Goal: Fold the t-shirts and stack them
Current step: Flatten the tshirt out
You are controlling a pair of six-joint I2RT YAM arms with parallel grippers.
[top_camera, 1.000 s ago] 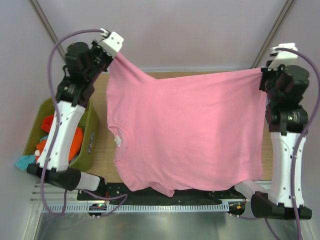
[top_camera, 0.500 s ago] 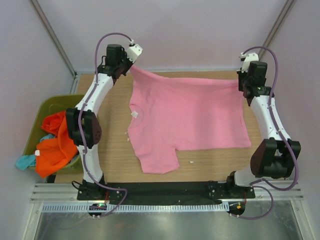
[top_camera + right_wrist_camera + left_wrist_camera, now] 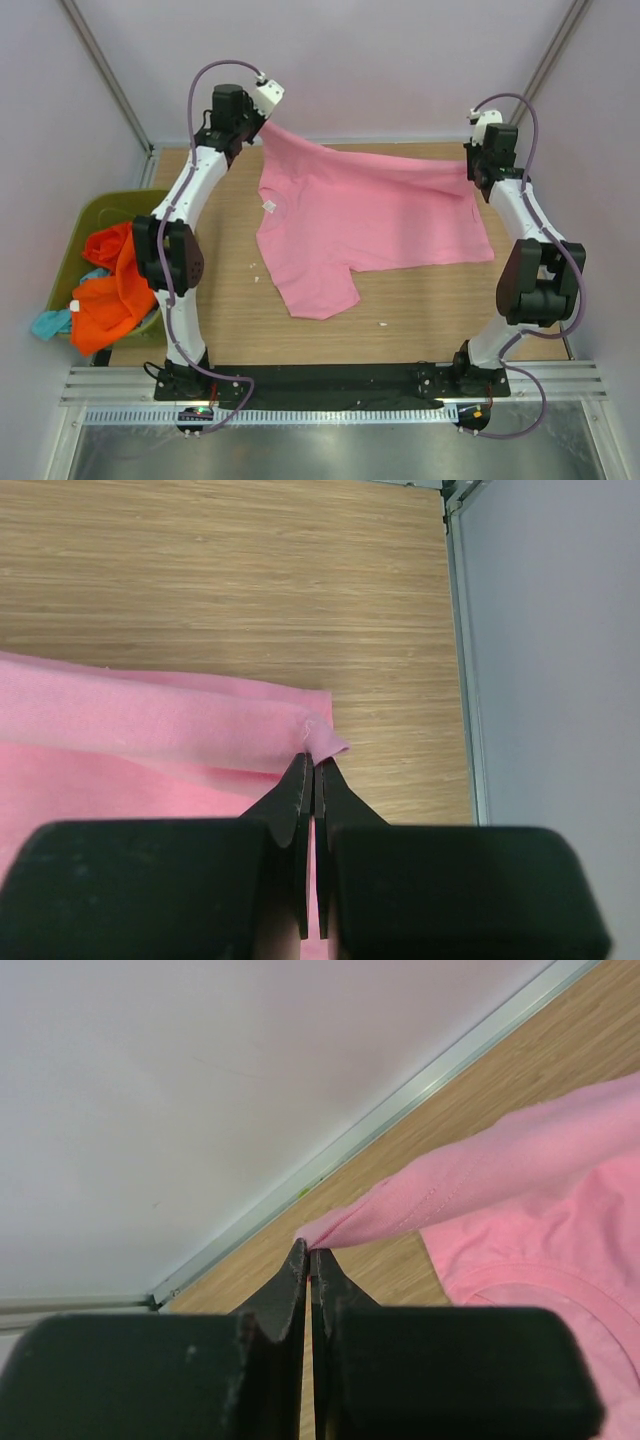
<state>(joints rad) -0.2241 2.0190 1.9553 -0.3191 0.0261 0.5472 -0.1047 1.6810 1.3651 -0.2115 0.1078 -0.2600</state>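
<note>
Two black-fingered arms hold one pink fabric t-shirt (image 3: 380, 225) along its far edge. The left end effector (image 3: 262, 120) is clenched on the far-left corner of the cloth, its jaws pressed together with only a thin fold between them (the left wrist view shows the hem stitching running off from the pinch). The right end effector (image 3: 474, 166) is likewise clamped on the far-right corner. Between the two grips the far edge hangs raised and slightly slack, while the rest of the shirt lies spread on the light wooden counter (image 3: 430, 320), collar towards the left and one sleeve pointing at the near edge. Off the counter's left side stands an olive-green plastic bin (image 3: 98, 206) holding orange garments (image 3: 110, 290), with a teal cloth (image 3: 45, 322) at its near corner.
</note>
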